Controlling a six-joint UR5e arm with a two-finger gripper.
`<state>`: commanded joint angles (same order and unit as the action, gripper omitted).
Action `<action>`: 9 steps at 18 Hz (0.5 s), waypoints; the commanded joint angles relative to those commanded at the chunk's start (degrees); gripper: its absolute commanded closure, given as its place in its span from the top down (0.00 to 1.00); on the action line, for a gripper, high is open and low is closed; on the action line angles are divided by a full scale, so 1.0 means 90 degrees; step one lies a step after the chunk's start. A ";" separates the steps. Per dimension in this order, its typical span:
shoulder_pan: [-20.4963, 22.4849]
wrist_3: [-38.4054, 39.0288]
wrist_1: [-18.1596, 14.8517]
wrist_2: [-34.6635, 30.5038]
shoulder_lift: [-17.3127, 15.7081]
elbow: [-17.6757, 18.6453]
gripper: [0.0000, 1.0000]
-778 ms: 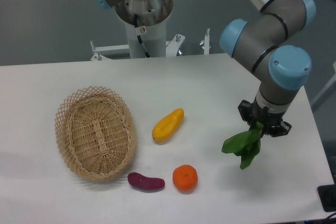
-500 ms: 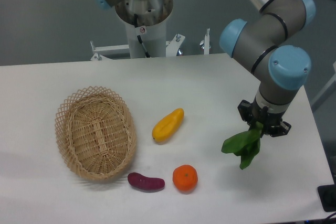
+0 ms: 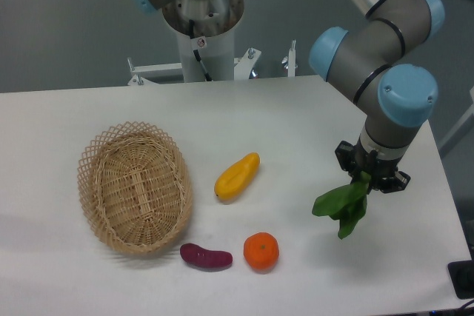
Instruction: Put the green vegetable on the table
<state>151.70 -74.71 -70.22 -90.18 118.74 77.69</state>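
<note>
Nothing has shifted: black two-finger gripper (image 3: 364, 180) still clenches the leafy green vegetable (image 3: 341, 207) over the matte white table (image 3: 296, 123), grey wall behind.

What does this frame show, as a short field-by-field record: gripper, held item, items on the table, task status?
gripper: gripper at the right side of the table, shut on the green vegetable
held item: green vegetable, gripped at its upper end, leaves hanging down
table: table, white
basket: wicker basket on the left, nothing visible in it
loose items: yellow fruit near the centre; purple sweet potato and orange at the front
task status: vegetable not yet released; whether its leaf tips touch the table cannot be told
</note>
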 joint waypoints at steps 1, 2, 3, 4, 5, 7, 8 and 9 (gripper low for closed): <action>0.0010 0.0000 -0.0010 0.0000 -0.0039 0.0068 0.23; 0.0010 0.0000 0.0000 0.0049 -0.0097 0.0185 0.23; 0.0010 0.0000 0.0009 0.0097 -0.0175 0.0292 0.23; 0.0000 -0.0010 0.0039 0.0117 -0.0273 0.0448 0.23; 0.0000 -0.0019 0.0087 0.0108 -0.0390 0.0662 0.23; -0.0039 -0.0126 0.0107 0.0108 -0.0634 0.1024 0.23; -0.0058 -0.0340 0.0107 0.0108 -0.0751 0.1190 0.23; -0.0058 -0.0593 0.0107 0.0137 -0.0878 0.1375 0.23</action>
<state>151.17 -80.05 -69.26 -88.95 110.84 90.07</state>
